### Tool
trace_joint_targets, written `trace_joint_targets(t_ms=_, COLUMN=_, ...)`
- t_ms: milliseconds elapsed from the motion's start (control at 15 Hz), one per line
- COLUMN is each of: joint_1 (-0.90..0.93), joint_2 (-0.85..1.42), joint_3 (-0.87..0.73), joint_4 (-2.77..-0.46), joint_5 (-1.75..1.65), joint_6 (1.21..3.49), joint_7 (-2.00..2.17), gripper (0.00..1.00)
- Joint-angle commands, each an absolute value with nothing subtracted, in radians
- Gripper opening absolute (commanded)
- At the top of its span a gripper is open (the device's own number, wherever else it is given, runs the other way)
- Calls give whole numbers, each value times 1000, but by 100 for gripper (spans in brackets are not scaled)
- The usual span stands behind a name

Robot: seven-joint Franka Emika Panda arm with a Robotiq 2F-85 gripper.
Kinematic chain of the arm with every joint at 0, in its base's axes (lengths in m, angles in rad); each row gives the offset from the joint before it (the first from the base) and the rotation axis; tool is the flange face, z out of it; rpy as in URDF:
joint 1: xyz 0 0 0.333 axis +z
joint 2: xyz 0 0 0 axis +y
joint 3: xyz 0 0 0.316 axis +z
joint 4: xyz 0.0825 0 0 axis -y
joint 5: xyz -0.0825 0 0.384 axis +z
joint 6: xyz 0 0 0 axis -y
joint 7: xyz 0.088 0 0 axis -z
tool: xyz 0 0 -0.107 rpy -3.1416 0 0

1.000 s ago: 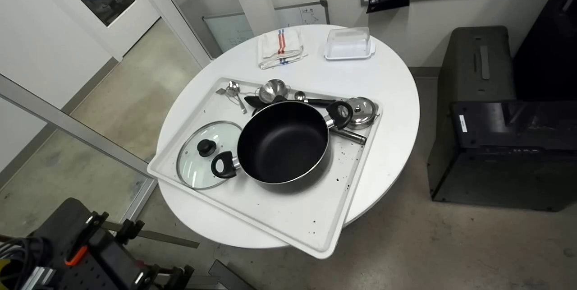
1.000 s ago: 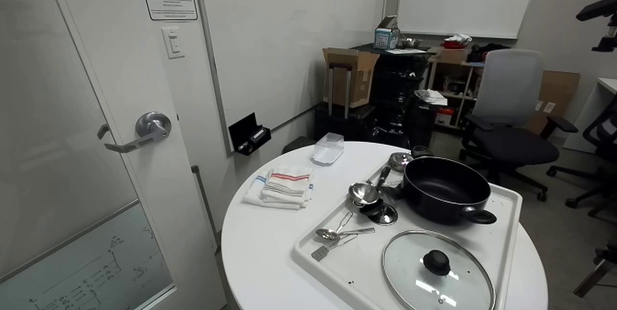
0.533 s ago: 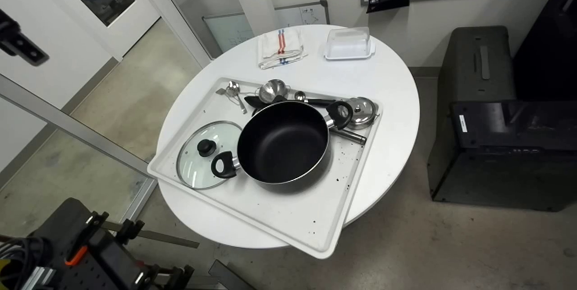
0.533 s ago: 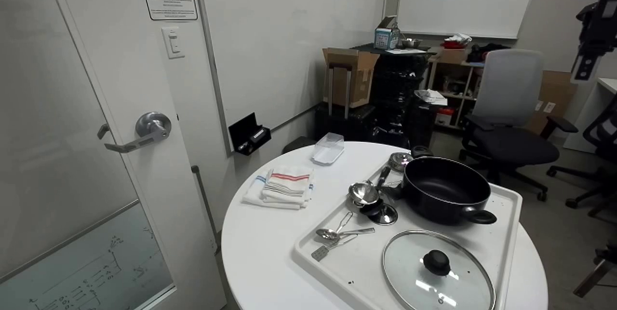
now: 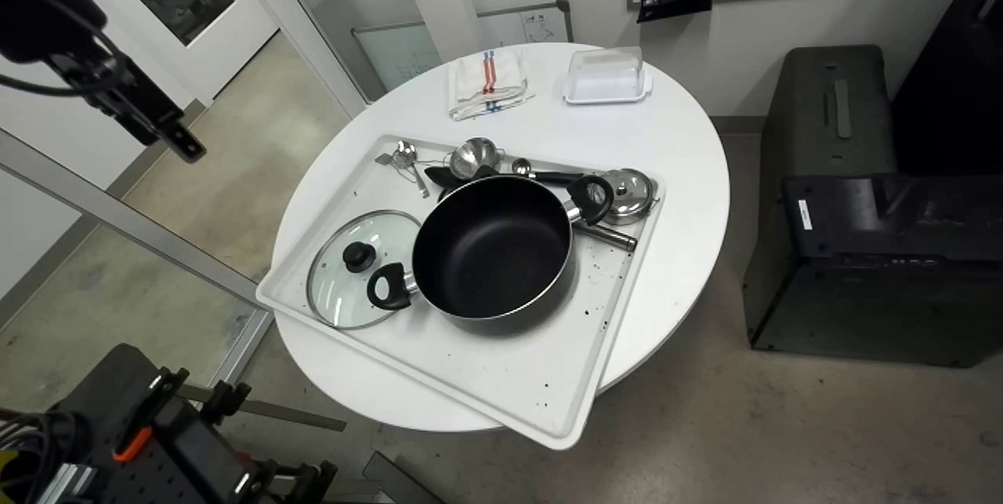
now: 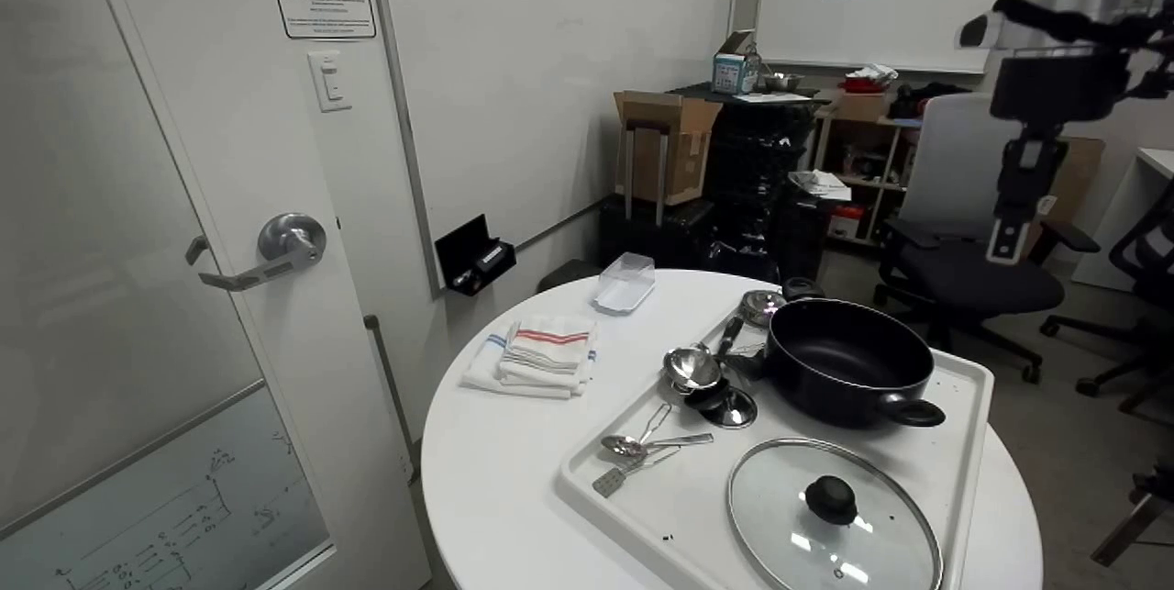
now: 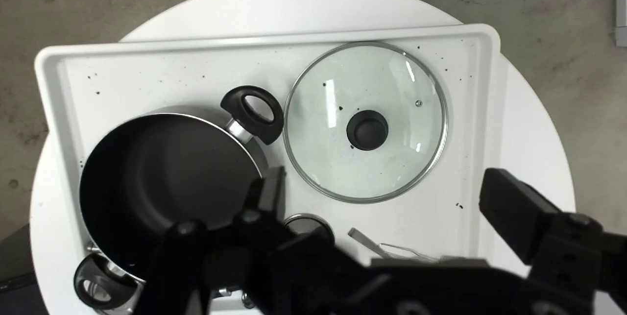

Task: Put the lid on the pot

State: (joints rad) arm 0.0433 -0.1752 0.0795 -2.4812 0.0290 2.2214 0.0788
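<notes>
Operator: State of my gripper (image 7: 384,186)?

Inspector: Your fingers (image 7: 509,212) stand wide apart in the wrist view, one just below and left of the centre, the other toward the lower right. In an exterior view the gripper (image 6: 1007,246) hangs in the air at the upper right of the frame, tip down.

Operator: And the lid (image 7: 362,163)?

Inspector: You find it flat on the tray (image 7: 264,39), knob (image 7: 367,130) uppermost, in the upper part of the wrist view, right of centre. The glass is clear, the rim thin metal. In both exterior views it lies beside the pot (image 7: 181,173).

Operator: Condition of the pot?

Inspector: Upright within the tray, in the left half of your wrist view, mouth uncovered. Your gripper hides part of it there. One handle (image 7: 248,120) comes right up to the lid's rim; whether the two touch, I cannot tell.

Operator: Anything further?

Inspector: In an exterior view you have a strainer (image 5: 473,157) and a spoon (image 5: 405,153) near the tray's upper edge. Higher in that frame, folded cloths (image 5: 490,85) and a clear-topped dish (image 5: 605,81) rest on the round table (image 5: 682,143).
</notes>
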Motion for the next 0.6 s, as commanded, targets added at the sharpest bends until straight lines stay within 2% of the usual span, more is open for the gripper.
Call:
trace_joint_targets(t_ms=0, joint_1=53, joint_2=-17, joint_3=92, joint_4=-2444, joint_5=-1, joint_6=2324, joint_7=127, gripper=100)
trace_joint_targets(t_ms=533, joint_1=118, joint_2=292, joint_3=72, joint_4=-2394, joint_5=-116, joint_6=2555, joint_7=241, gripper=100)
